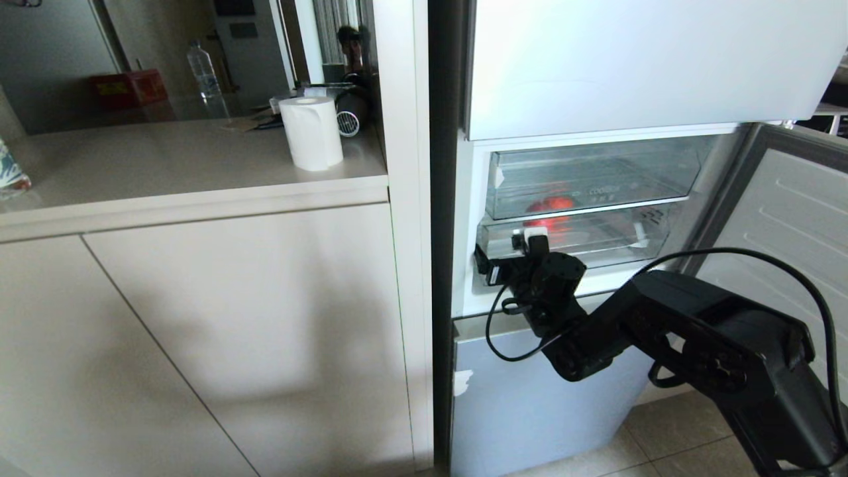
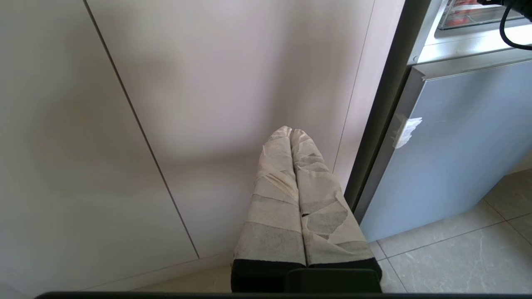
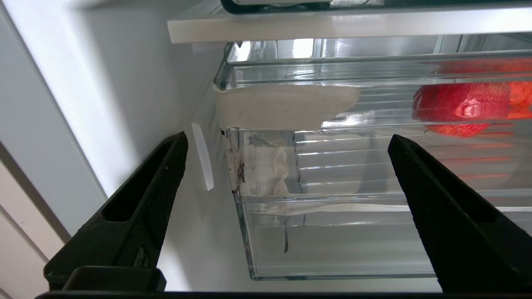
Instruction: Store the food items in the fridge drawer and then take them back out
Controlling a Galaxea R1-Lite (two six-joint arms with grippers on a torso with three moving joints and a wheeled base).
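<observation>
My right gripper (image 1: pixel 509 253) hangs open just in front of the left end of the clear fridge drawer (image 1: pixel 596 240). In the right wrist view its black fingers (image 3: pixel 166 178) stand wide apart, nothing between them, framing the drawer's left corner and thick front lip (image 3: pixel 332 257). A red round food item (image 3: pixel 461 109) shows through the clear plastic, further in and to one side; it also glows red in the head view (image 1: pixel 550 205). I cannot tell which clear bin it lies in. My left gripper (image 2: pixel 291 132) is parked low by the cabinet, its taped fingers pressed together.
Another clear drawer (image 1: pixel 596 175) sits above the drawer. The fridge's open door (image 1: pixel 795 218) stands at the right, and a blue-grey lower panel (image 1: pixel 530 404) is below the arm. On the counter to the left are a paper roll (image 1: pixel 311 132) and a bottle (image 1: pixel 202 69).
</observation>
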